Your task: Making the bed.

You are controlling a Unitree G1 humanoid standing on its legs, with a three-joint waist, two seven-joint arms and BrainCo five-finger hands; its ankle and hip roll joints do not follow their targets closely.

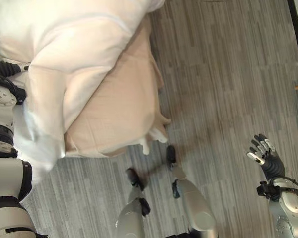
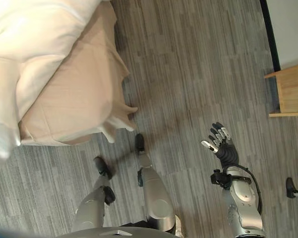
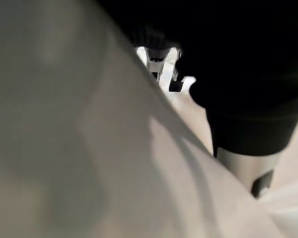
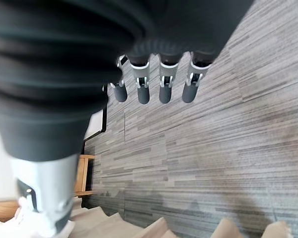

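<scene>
Duvet [image 1: 74, 64] lies to robot's left, over beige sheet [image 1: 119, 109] | left hand [image 3: 161, 62] nearer, buried in cloth, grip unreadable | right hand [image 1: 262, 152] well apart over floor, fingers straight, empty

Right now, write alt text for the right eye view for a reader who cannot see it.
A bed corner with a white duvet bunched over a beige sheet fills the upper left, above grey wood-look flooring. The robot's right hand hangs over the floor at lower right, fingers straight and empty, away from the bed. A wooden furniture piece stands at the right edge.

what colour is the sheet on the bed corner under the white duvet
Beige sheet, under the white duvet; clear in the left eye view.
</scene>
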